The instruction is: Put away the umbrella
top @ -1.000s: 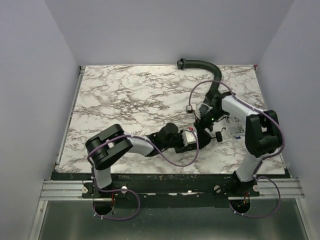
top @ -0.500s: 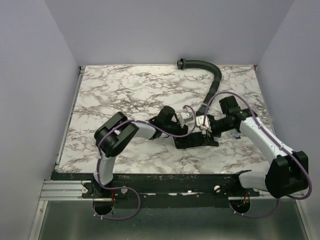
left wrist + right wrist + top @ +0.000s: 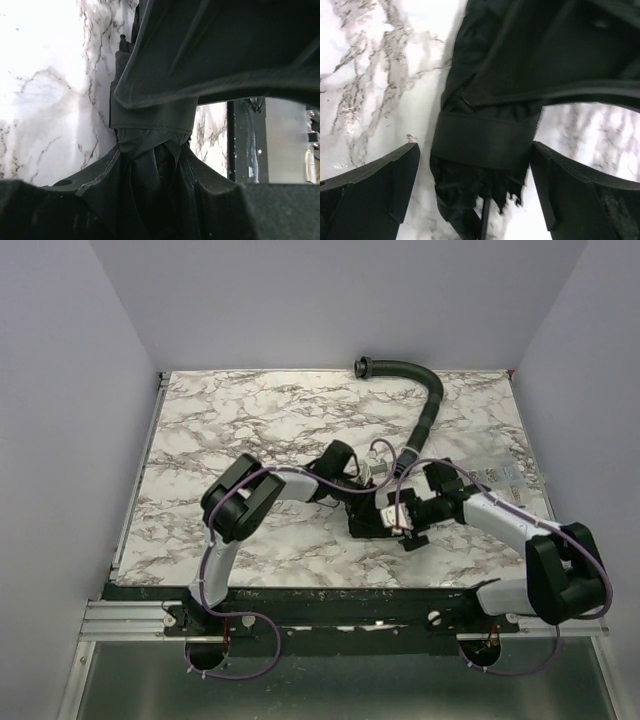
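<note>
1. One umbrella [image 3: 368, 524] is counted: a short black fabric bundle lying on the marble tabletop [image 3: 250, 420], near the front edge and between the ends of the two arms.
2. One band [image 3: 480, 140] of black fabric is seen wrapped round the bundle in the right wrist view, with loose folds of canopy above it and a ragged end below it.
3. Two arms are counted. The left arm [image 3: 290, 485] is reached in from the left and the right arm [image 3: 500, 515] from the right, so that both meet at the bundle.
4. The left jaws are closed on the umbrella: in the left wrist view bunched black fabric is pinched between the two fingers [image 3: 210, 195].
5. The right jaws are held wide apart, with one finger [image 3: 375, 185] on each side of the banded part. Bare marble is seen between the left finger and the fabric, so nothing is gripped there.
6. One curved black ribbed hose [image 3: 428, 400] is laid from the far edge of the tabletop towards the arms.
7. One small see-through item [image 3: 497, 474] is seen on the tabletop beyond the right arm. What it is cannot be told.
</note>
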